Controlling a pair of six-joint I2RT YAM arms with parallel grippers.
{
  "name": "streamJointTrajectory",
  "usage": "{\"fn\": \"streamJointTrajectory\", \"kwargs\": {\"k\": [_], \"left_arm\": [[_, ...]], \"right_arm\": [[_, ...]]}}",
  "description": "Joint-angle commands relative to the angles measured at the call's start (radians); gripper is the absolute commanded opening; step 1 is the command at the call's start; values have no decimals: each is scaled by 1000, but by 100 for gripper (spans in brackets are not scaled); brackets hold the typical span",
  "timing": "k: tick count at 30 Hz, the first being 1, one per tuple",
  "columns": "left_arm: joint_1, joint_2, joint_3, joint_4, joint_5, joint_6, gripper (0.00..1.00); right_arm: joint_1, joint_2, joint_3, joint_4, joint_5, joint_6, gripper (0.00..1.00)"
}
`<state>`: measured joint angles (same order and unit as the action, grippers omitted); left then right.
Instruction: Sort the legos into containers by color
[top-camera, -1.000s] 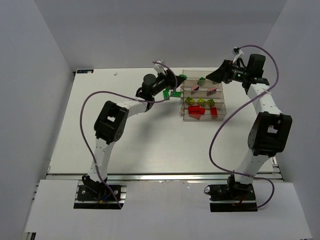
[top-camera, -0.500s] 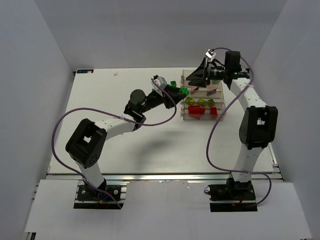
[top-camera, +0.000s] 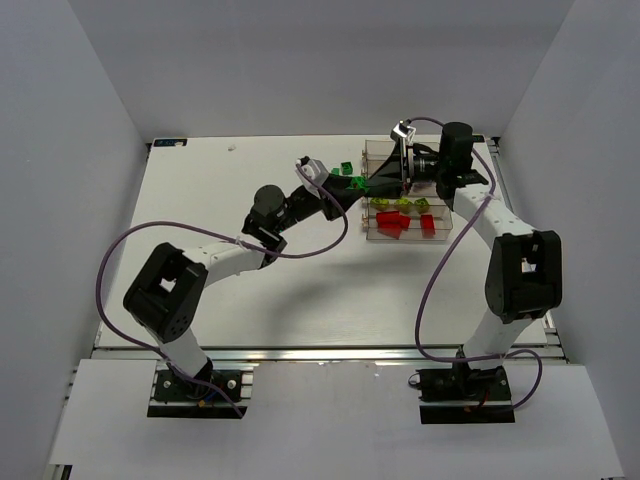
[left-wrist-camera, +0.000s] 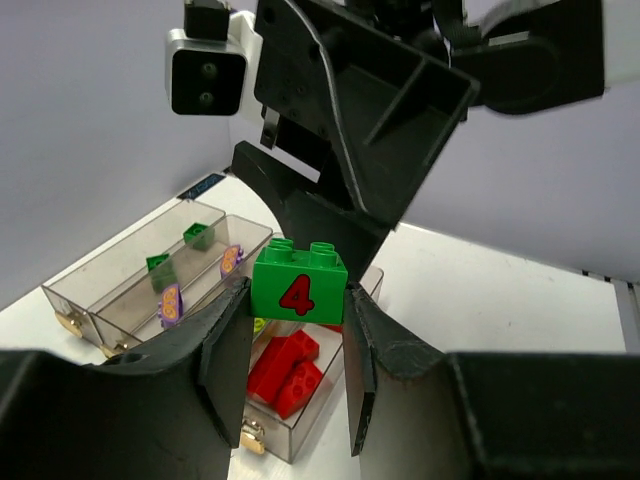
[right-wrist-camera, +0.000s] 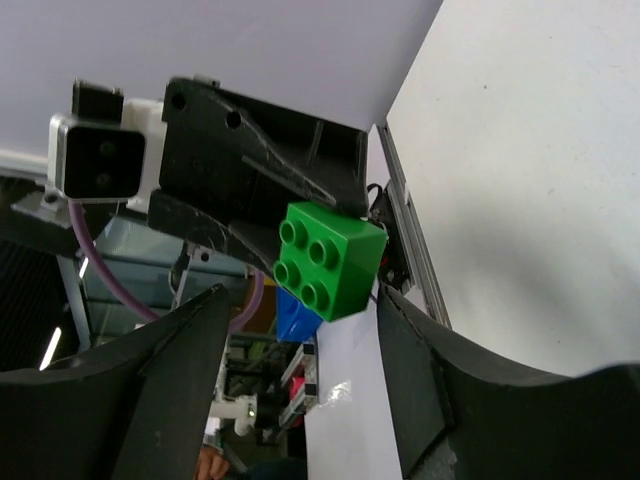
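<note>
We see the left tool (left-wrist-camera: 296, 310) clamping a small green plastic brick (left-wrist-camera: 298, 283) marked 4, frame centre. The right tool (right-wrist-camera: 300, 300) faces it, spread wide.

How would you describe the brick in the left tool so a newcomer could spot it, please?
Find the block of clear containers; beside it, the left tool holds a green four-stud brick in the air. Unlike the legos lying inside, it shows a red 4 on its side.
</note>
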<state>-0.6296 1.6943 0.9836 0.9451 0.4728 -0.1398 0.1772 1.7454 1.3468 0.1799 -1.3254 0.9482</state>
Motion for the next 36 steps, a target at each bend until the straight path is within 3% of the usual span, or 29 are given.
{"fn": "streamJointTrajectory", "kwargs": {"k": [1,6,18,21,22,26,27,28,32,33,34,36], "left_arm": [[2,-55,-22,76,-11,-33,0],[2,-61,-54,164,-2,-106,0],[2,-96,-123,265,-8,-173,0],[2,-97,-126,271,-10,-179,0],[2,-99,-129,274,-11,-179,0],[2,-104,-134,276,-13,-191,0],[2,-107,-137,280,-14,-195,3],[2,-110,-144,287,-23,-196,16],[2,-133,-164,278,-57,-207,39],[2,-137,-166,258,-62,-205,48],[2,-149,-168,245,-68,-204,66],[2,-162,-168,213,-74,-192,76]], "right_arm": [[2,-37,-57,285,-70,164,65],[11,-18,-83,521,-74,337,64],[73,2,-28,498,-48,354,58],[82,6,-17,498,-35,360,49],[84,6,-15,498,-34,362,41],[87,6,-14,504,-29,366,25],[85,8,-14,509,-28,370,21],[85,9,-15,526,-29,382,16],[87,17,-20,592,-23,412,4],[87,22,-21,604,-23,417,2],[84,23,-23,616,-24,426,0],[84,29,-23,638,-24,432,0]]}}
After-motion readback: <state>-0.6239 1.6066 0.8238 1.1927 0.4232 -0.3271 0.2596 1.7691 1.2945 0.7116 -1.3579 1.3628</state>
